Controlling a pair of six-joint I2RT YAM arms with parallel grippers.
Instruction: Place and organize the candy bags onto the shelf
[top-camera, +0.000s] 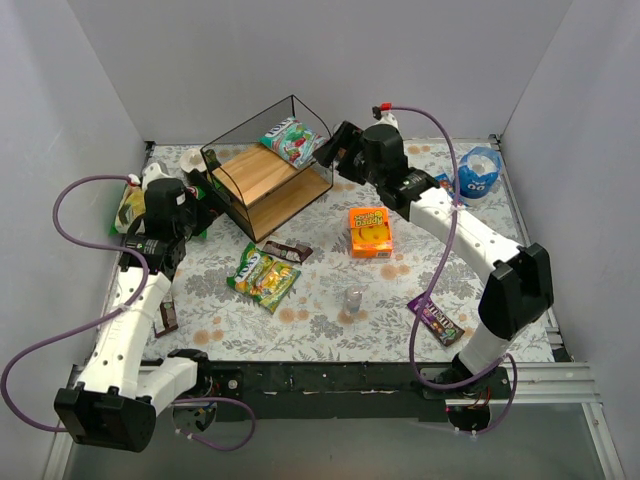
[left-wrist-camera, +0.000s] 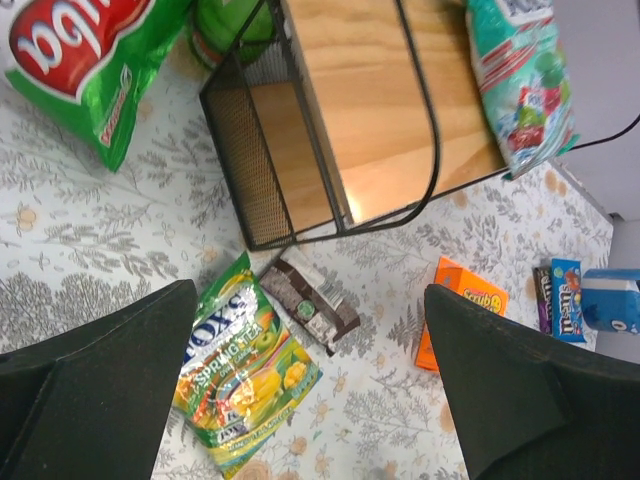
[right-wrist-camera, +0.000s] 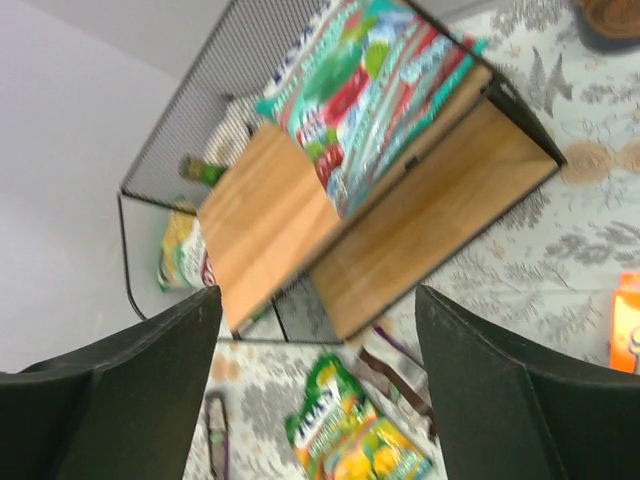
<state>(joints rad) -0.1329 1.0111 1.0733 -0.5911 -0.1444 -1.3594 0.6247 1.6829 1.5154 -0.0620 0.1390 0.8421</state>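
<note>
The shelf (top-camera: 262, 178) stands at the back left, a black wire rack with two wooden boards (left-wrist-camera: 370, 110) (right-wrist-camera: 260, 215). A teal-white bag with red (top-camera: 290, 140) (left-wrist-camera: 520, 80) (right-wrist-camera: 365, 80) lies on the right end of its upper board. My right gripper (top-camera: 330, 150) (right-wrist-camera: 318, 292) hovers just right of that bag, open and empty. My left gripper (top-camera: 200, 195) (left-wrist-camera: 308, 290) is open and empty at the shelf's left side. On the table in front of the shelf lie a green-yellow bag (top-camera: 263, 276) (left-wrist-camera: 240, 370) (right-wrist-camera: 360, 440) and a dark brown wrapper (top-camera: 288, 250) (left-wrist-camera: 310, 305). A purple wrapper (top-camera: 437, 319) (left-wrist-camera: 543, 298) lies at the near right, and a small blue pack (left-wrist-camera: 567, 300) at the back right.
An orange cardboard box (top-camera: 370, 232) (left-wrist-camera: 462, 300) sits mid-table. A round blue pouch with eyes (top-camera: 477, 173) is at the back right. A large green and red bag (top-camera: 130, 205) (left-wrist-camera: 80, 60) lies left of the shelf. A dark bar (top-camera: 166, 317) lies by the left arm, and a small silver object (top-camera: 352, 299) stands near the middle.
</note>
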